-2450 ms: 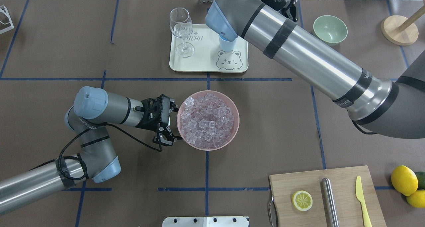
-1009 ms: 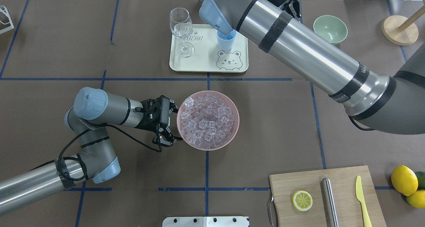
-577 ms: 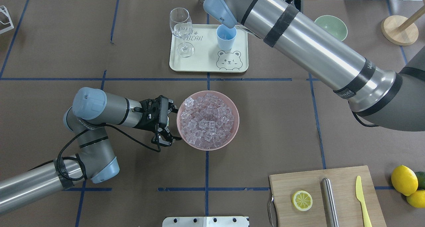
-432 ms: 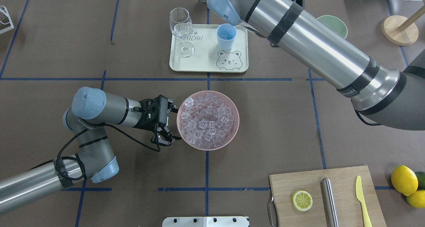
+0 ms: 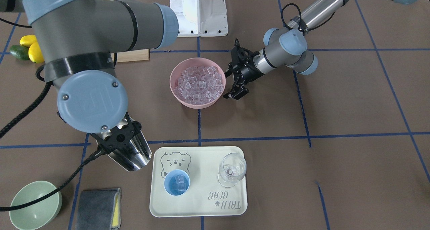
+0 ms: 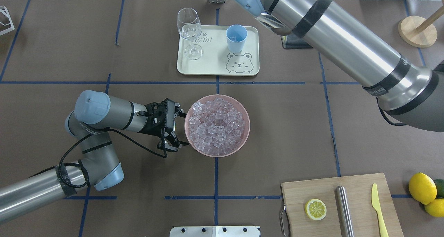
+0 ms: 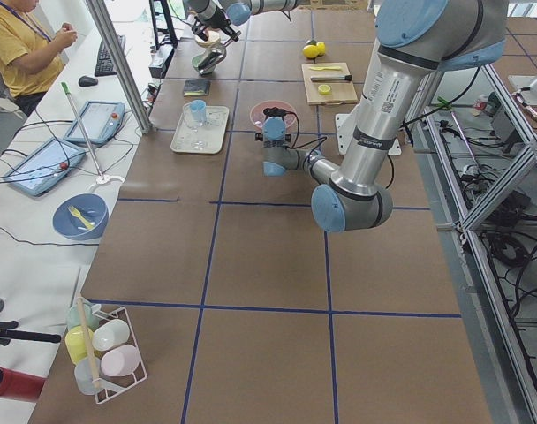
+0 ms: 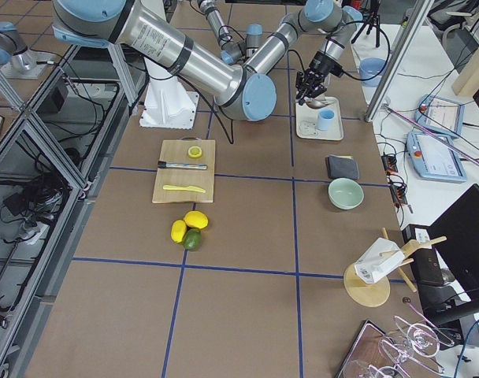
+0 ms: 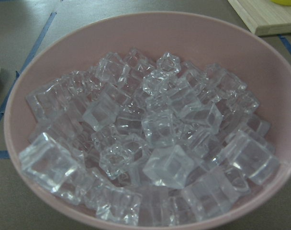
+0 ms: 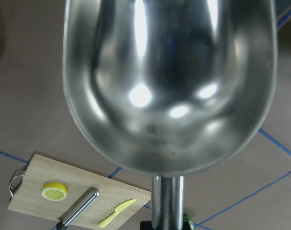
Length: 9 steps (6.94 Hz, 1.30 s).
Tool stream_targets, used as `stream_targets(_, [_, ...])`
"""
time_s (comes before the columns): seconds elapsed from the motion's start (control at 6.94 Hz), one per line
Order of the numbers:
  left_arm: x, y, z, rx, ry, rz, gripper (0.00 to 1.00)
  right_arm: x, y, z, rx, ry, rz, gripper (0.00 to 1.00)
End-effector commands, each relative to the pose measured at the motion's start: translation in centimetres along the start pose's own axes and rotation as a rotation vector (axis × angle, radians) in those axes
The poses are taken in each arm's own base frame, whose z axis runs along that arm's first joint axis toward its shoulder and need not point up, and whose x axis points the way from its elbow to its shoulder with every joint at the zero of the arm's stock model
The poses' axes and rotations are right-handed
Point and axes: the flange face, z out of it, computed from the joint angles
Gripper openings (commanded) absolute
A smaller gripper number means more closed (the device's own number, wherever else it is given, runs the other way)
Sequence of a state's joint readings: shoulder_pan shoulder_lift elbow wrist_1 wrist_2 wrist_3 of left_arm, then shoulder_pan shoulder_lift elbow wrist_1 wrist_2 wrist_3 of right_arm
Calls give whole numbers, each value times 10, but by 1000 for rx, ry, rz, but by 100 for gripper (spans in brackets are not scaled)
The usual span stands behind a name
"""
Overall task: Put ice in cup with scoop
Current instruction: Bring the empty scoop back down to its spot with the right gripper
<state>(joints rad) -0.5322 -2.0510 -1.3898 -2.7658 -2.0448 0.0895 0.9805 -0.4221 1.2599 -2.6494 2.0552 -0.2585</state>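
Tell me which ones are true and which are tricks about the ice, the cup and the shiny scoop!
1. The cup has ice in it. True.
2. The right gripper holds the scoop. True.
3. The scoop is full of ice. False: it is empty.
4. The pink bowl is empty. False: the pink bowl is heaped with ice.
5. The wine glass stands on the tray with the cup. True.
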Motion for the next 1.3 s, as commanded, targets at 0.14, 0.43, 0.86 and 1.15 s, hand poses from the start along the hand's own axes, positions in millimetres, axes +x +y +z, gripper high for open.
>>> stream_targets(0.14, [1, 1, 0, -1, 2, -3, 100, 5, 117, 85, 148, -87, 282, 0])
stream_targets(0.43, [1, 2, 1, -3, 2, -3, 100, 17, 182, 153, 175, -212, 398, 0])
stream_targets(0.86, [2, 2, 1, -3, 3, -3, 100, 25, 195, 260, 268, -251, 528, 0])
stream_targets(1.15, [1, 2, 1, -3, 2, -3, 100, 23, 178, 326, 292, -274, 548, 0])
